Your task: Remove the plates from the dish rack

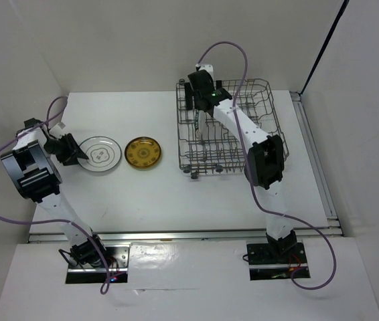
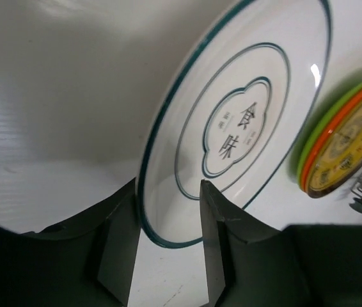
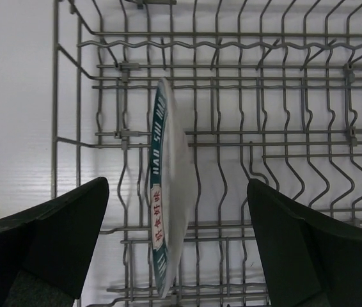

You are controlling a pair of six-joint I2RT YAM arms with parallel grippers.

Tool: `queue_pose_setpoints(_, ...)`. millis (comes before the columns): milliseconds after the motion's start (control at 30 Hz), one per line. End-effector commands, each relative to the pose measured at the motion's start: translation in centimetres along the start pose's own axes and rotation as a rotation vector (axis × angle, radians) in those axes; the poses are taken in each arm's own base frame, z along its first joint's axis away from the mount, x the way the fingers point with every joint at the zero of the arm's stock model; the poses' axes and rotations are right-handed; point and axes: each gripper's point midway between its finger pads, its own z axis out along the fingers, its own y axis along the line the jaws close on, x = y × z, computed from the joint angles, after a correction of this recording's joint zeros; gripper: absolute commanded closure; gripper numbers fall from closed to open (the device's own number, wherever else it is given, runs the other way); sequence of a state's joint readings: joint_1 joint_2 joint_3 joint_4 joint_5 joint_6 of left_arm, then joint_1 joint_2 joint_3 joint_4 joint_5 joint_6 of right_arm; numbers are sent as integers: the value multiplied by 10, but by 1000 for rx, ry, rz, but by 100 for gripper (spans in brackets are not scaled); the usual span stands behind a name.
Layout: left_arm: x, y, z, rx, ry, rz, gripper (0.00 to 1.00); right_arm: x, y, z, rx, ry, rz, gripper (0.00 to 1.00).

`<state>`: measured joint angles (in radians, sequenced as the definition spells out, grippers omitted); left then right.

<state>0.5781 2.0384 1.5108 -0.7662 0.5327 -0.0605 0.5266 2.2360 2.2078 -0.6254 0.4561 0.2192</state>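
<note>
The right gripper, spread wide and empty, straddled the teal-rimmed plate upright in the dish rack, ready to pinch; the left gripper, jaws parted, loosely bracketed the white plate flat on the table.

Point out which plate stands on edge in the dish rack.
The white plate with the dark blue-green patterned rim, upright between the dish rack tines. The others lie flat on the table: a thin-lined white one and the golden-brown-topped stack.
</note>
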Motion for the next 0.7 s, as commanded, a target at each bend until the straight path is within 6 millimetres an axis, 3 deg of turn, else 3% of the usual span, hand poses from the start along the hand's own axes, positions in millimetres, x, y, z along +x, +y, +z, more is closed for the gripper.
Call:
queue_pose_setpoints(0,-2,14,2,-71,-6,-14,47,-2,-5,11,-10,8,43,5)
queue_pose_setpoints(133,4,19,0,-107,15,-36,33,5,-1,20,-16,21,38,20)
queue_pose_setpoints(267,-4,16,-15,-146,-25,-24,22,13,9,24,-67,44,26,45)
queue_pose_setpoints(367,-16,5,-38,-157,-78,32,13,13,12,26,-80,38,29,60)
queue_pose_setpoints(400,-20,1,-45,-157,-92,50,11,13,12,26,-80,38,29,71)
queue_pose_setpoints(467,-29,-8,-62,-167,-136,73,10,15,8,26,-58,41,26,85)
queue_pose_setpoints(533,-34,-14,-73,-168,-161,97,10,-1,5,19,-49,5,39,100)
queue_pose_setpoints(600,-42,-26,-89,-159,-196,116,10,-12,-5,10,-9,-19,46,100)
queue_pose_setpoints(667,-49,-41,-100,-137,-227,155,10,-35,-5,-8,22,-95,55,100)
